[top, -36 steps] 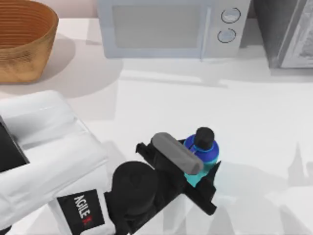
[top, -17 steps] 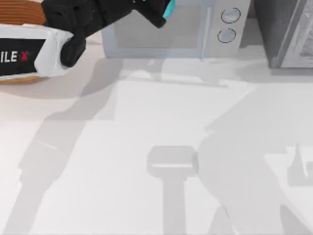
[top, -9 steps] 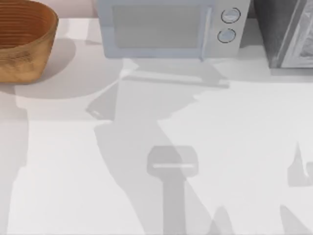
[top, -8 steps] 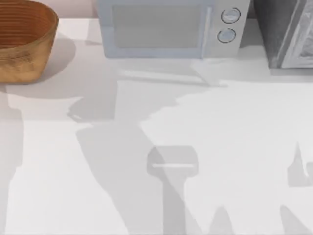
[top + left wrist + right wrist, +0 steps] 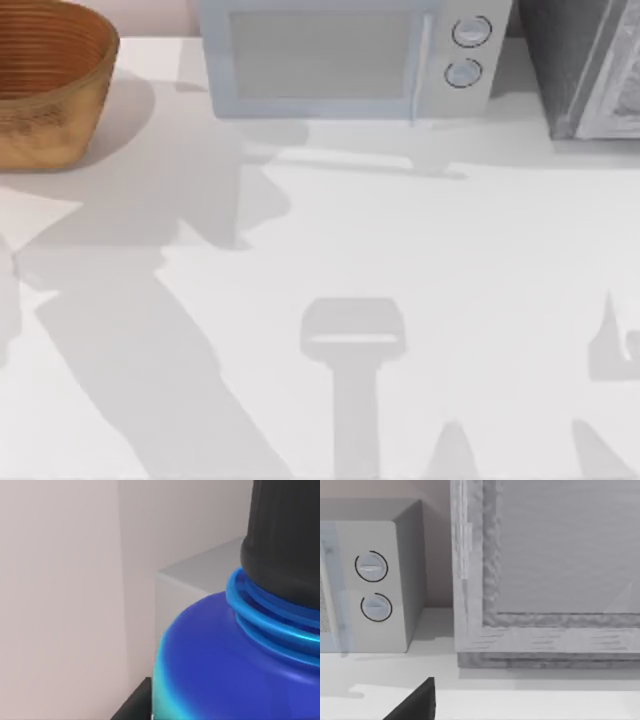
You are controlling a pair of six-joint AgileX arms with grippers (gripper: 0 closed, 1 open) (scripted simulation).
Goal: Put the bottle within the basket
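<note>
The bottle [image 5: 225, 660] sits very close in the left wrist view, with a cyan body, a dark blue shoulder and a black cap [image 5: 285, 535]. My left gripper [image 5: 220, 712] is shut on it, and one black finger [image 5: 131, 708] shows beside the body. Behind the bottle are a pale wall and a grey box corner. The orange-brown wicker basket [image 5: 45, 85] stands at the table's far left corner in the top view, its inside mostly cut off by the frame. A dark part of my right gripper [image 5: 415, 704] shows low in the right wrist view, facing the back wall.
A white microwave [image 5: 330, 60] stands at the back middle, seen also as the microwave [image 5: 370, 580] in the right wrist view. A grey textured cabinet [image 5: 590, 70] fills the back right. Arm shadows lie across the white table [image 5: 450, 260] at left and centre.
My left gripper lifted the bottle from the table's middle and carried it up and left, out of the top view. The arm's shadow has since slid toward the left.
</note>
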